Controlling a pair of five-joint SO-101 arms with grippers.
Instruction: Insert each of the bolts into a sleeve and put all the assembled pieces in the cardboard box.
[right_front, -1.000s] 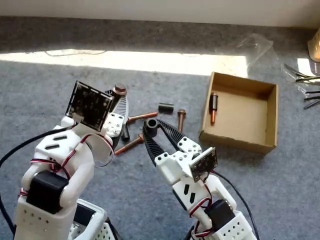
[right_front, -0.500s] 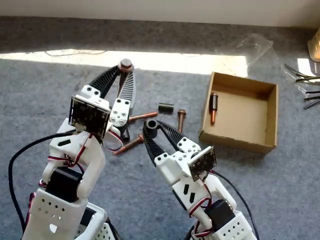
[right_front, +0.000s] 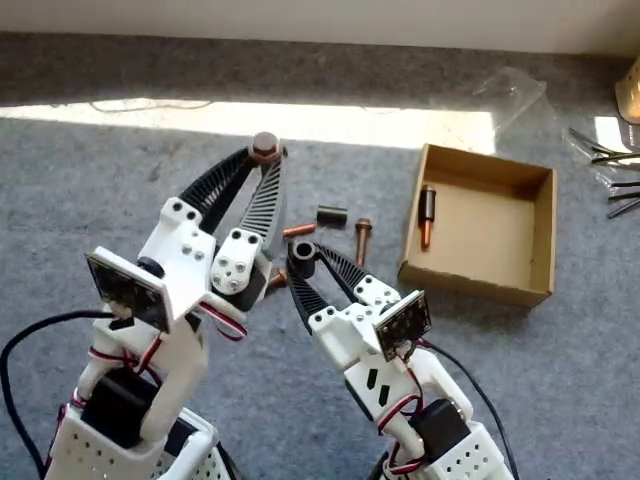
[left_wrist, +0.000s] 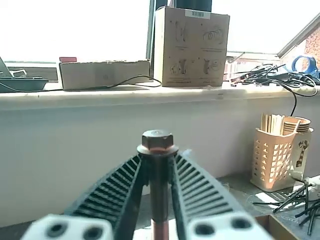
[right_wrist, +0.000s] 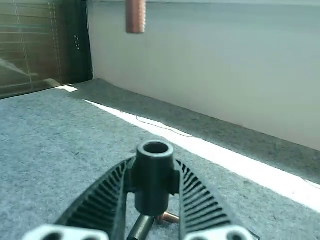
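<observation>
My left gripper (right_front: 265, 155) is shut on a copper bolt (right_front: 265, 146), held upright with its hex head (left_wrist: 157, 142) above the fingertips (left_wrist: 137, 167). My right gripper (right_front: 303, 258) is shut on a black sleeve (right_front: 303, 251), open end up (right_wrist: 154, 170), to the right of and nearer than the bolt. The bolt's threaded tip (right_wrist: 135, 15) hangs above and beyond the sleeve in the right wrist view. The cardboard box (right_front: 475, 282) stands to the right, with one assembled piece (right_front: 427, 213) lying inside.
On the grey carpet between the grippers and the box lie a loose sleeve (right_front: 332, 216), a bolt (right_front: 363, 238) and another bolt (right_front: 298, 231), partly hidden. A clear plastic bag (right_front: 510, 92) lies beyond the box, and black ties (right_front: 612, 160) at the right edge.
My left arm has lifted the bolt and moved it slightly to the right, towards the sleeve, with its wrist tipping back. The right arm has held still with the sleeve.
</observation>
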